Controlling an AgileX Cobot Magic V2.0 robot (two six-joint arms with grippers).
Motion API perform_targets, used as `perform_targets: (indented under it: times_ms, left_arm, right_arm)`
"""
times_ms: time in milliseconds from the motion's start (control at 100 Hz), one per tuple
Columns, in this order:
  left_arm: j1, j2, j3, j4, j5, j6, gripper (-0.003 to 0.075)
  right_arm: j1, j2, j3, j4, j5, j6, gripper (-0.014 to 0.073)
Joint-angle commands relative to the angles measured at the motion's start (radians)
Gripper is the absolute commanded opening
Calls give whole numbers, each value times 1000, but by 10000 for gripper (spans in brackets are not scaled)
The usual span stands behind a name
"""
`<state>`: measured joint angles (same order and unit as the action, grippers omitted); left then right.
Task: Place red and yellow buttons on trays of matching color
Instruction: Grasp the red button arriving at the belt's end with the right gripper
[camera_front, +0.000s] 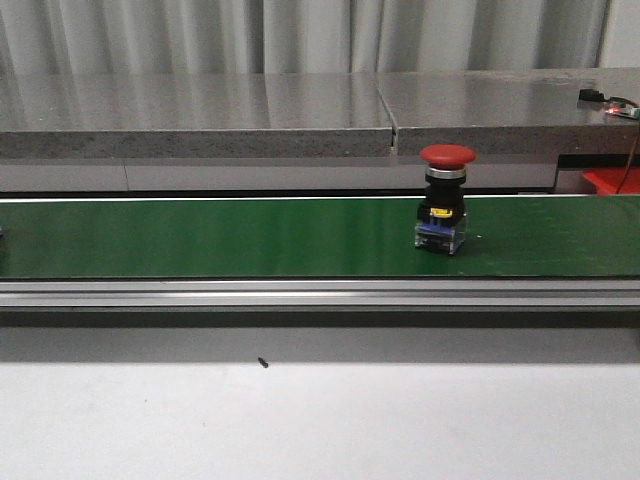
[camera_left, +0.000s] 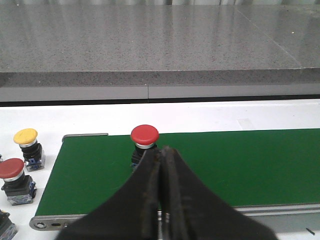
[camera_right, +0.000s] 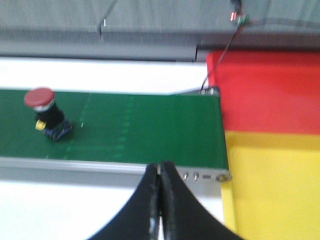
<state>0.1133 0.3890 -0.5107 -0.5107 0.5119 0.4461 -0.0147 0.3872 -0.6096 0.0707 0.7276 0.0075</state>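
Observation:
One red button (camera_front: 446, 155) with a black body and a clear blue base stands upright on the green belt (camera_front: 220, 238), right of the middle. In the left wrist view a red button (camera_left: 144, 134) stands on the belt just beyond my left gripper (camera_left: 162, 149), which is shut and empty. My right gripper (camera_right: 160, 166) is also shut and empty, hanging over the belt's near rail, with the red button (camera_right: 40, 99) far off to one side. The red tray (camera_right: 265, 85) and the yellow tray (camera_right: 275, 185) lie side by side past the belt's end. Neither gripper shows in the front view.
A yellow button (camera_left: 25, 136) and another red button (camera_left: 12, 169) stand on the white table beside the belt's left end (camera_left: 70, 136). A grey stone ledge (camera_front: 200, 115) runs behind the belt. A corner of the red tray (camera_front: 612, 180) shows at far right.

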Motion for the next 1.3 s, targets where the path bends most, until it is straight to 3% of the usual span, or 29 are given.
perform_targets:
  times_ms: [0, 240, 330, 400, 550, 620, 1290]
  left_arm:
    - [-7, 7, -25, -20, -74, -2, -20]
    - [-7, 7, -25, -20, -74, -2, -20]
    - [-7, 7, -25, -20, -74, -2, -20]
    - [-7, 7, -25, -20, -74, -2, -20]
    - [-7, 7, -25, -20, -74, -2, -20]
    - [-7, 7, -25, -20, -74, -2, -20]
    - [-7, 7, -25, -20, -74, -2, -20]
  right_arm:
    - [1, 136, -155, 5, 73, -2, -69]
    - [1, 422, -347, 55, 116, -7, -67]
    - [1, 503, -389, 88, 142, -54, -20]
    - [1, 556, -410, 144, 158, -132, 105]
    - [1, 638, -437, 309, 170, -254, 541]
    - [1, 672, -449, 351, 179, -296, 645]
    - [85, 938, -469, 310, 66, -334, 622]
